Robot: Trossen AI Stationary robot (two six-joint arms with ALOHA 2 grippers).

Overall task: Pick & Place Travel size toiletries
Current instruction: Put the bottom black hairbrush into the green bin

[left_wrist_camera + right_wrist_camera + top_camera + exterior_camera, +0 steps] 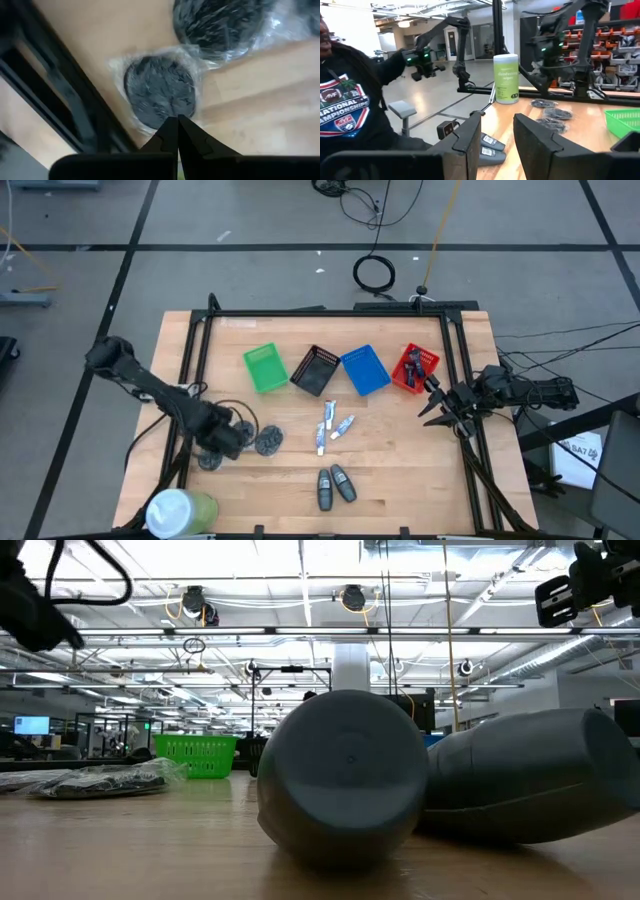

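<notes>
Three round dark grey bundles in clear wrap lie at the table's left, one (268, 440) just right of my left gripper (228, 438). In the left wrist view the shut left gripper (177, 122) has its tips above the rim of one bundle (159, 89), and another bundle (220, 20) lies beyond. White-silver tubes (330, 428) lie mid-table. Two grey oval bottles (335, 485) lie on their sides near the near edge. Dark blue-purple pieces (418, 363) sit in the red basket (408, 375). My right gripper (438, 406) hovers open at the right and holds nothing. My left gripper comes from above with its shut fingertips (170, 131) well above the wrapped bundle (150, 122), which lies flat on the table. The tips do not pinch the clear wrap.
Green (265, 368), black (315, 370) and blue (365, 370) baskets stand in a row with the red one at the far side. A large white-and-green cylinder (180, 510) stands at the near left corner. A black frame rail (65, 95) runs beside the bundles. A person (345, 100) sits beside the table.
</notes>
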